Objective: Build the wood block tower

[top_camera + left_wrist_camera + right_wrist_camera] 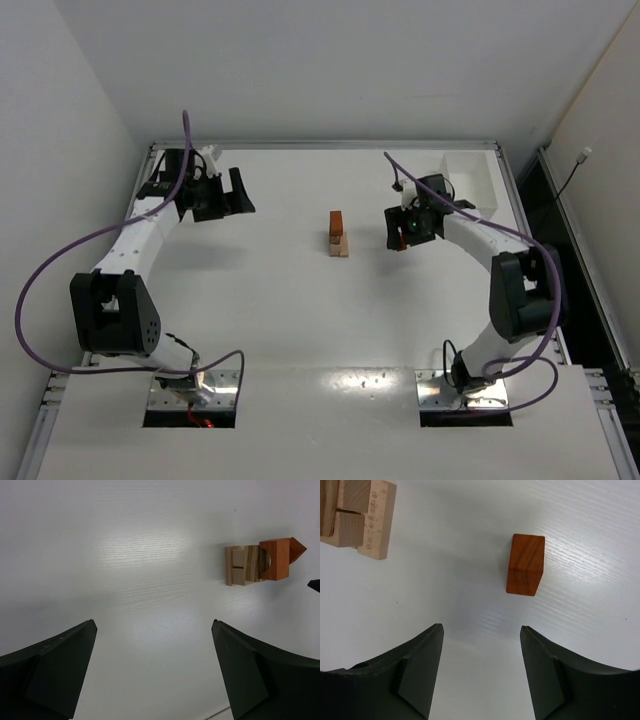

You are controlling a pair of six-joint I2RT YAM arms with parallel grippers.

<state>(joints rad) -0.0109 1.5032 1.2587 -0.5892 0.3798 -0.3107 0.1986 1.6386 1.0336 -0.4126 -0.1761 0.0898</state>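
The wood block tower [339,234] stands mid-table as a short narrow stack, light tan at the base and reddish-brown on top. In the left wrist view the tower [257,564] shows tan pieces, an arch and a reddish-brown cube. My left gripper [238,192] [152,622] hangs open and empty, well to the left of it. My right gripper [397,232] [481,626] is open just right of the tower, with nothing between its fingers. A loose reddish-brown block [526,571] lies on the table just beyond its fingertips. The tower's tan base [357,517] sits at the upper left of that view.
A white rectangular tray [470,185] sits at the back right corner, behind the right arm. Purple cables loop off both arms. The table's raised metal rim [320,145] runs along the back.
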